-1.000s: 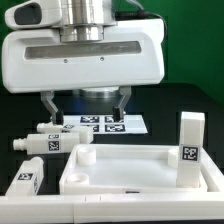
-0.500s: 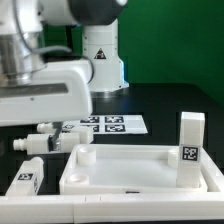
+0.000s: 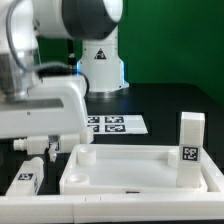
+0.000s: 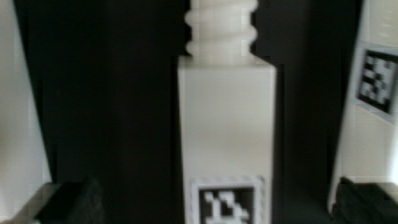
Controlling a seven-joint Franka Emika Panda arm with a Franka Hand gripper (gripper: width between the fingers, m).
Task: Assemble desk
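Note:
The white tray-like tabletop (image 3: 140, 170) lies at the front, with one tagged white leg (image 3: 190, 150) standing upright at its right side. My gripper (image 3: 40, 132) hangs low at the exterior view's left, over the loose legs lying there; its hand hides most of one leg (image 3: 33, 145). Another leg (image 3: 27, 179) lies nearer the front. In the wrist view a lying leg (image 4: 228, 110), with its threaded end and a tag, sits between my open fingers (image 4: 71, 200). My gripper (image 4: 222, 205) is open and straddles it without gripping.
The marker board (image 3: 112, 124) lies behind the tabletop. The white conical robot base (image 3: 101, 60) stands at the back. A tagged white edge (image 4: 377, 80) shows beside the leg in the wrist view.
My hand has moved from above the marker board to the exterior view's left and down over the lying legs. The parts have not moved.

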